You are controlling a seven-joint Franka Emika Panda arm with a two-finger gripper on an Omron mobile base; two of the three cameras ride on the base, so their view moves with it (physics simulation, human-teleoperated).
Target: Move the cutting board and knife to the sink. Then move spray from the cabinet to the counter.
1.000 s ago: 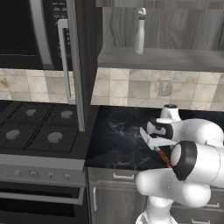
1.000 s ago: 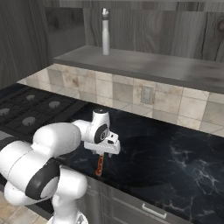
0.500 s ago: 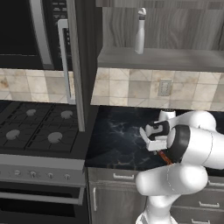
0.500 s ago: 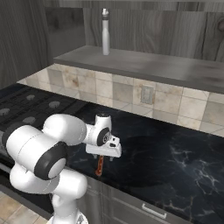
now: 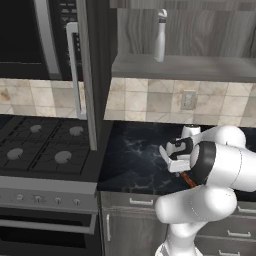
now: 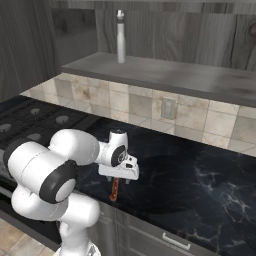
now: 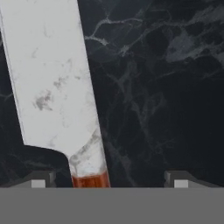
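Silver-bladed knife (image 7: pixel 52 83) flat on counter (image 7: pixel 166 87) | between spread fingers (image 7: pixel 177 178), nearer one

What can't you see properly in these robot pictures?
- Knife: in the hand view its handle is cut off by the bottom edge; in the left base view the white arm covers most of it.
- Spray: too small in both base views to make out its trigger.
- Gripper: open, just the fingertips peek up.

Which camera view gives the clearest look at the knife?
The hand view: the knife lies flat on the counter, its blade large and close. The right base view shows the reddish handle below the gripper; the left base view shows a sliver of handle beside the arm.
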